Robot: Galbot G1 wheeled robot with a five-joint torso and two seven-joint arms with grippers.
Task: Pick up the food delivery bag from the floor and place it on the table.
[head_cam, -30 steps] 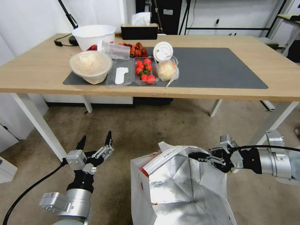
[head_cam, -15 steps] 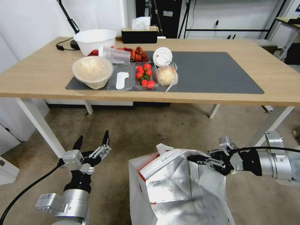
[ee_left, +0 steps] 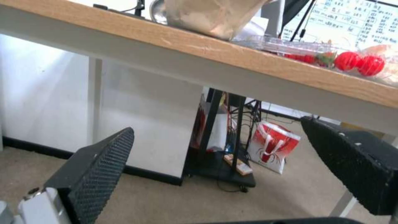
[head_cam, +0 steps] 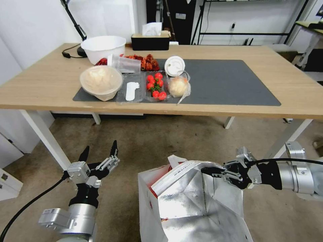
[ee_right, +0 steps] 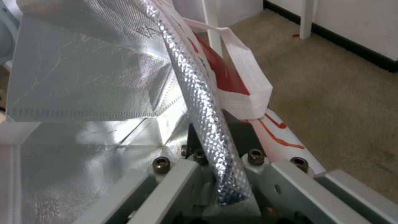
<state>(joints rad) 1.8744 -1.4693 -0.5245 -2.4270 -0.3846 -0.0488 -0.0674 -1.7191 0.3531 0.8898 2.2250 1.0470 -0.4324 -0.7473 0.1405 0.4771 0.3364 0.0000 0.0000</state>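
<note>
Worn beige carpet floor point(head_cam: 188, 134), stained; light-wood bench point(head_cam: 296, 84) on white legs beyond, dark grey mat point(head_cam: 232, 80) on top.
On mat, left portion: paper bowl point(head_cam: 101, 80), tray of tomatoes point(head_cam: 155, 85), bagged bun point(head_cam: 178, 86), white lid point(head_cam: 175, 64).
Food delivery bag point(head_cam: 188, 205): upright on carpet, below near edge of bench, mouth open, silver lining exposed, white strap point(ee_right: 244, 74) draped over red-and-white wall.
Right end effector point(head_cam: 210, 170): clenched on upper rim of bag, foil edge point(ee_right: 207, 105) pinched between fingers.
Left end effector point(head_cam: 99, 151): released, fingers point(ee_left: 95, 168) spread wide, hanging above carpet to bag's left, apart from it.
</note>
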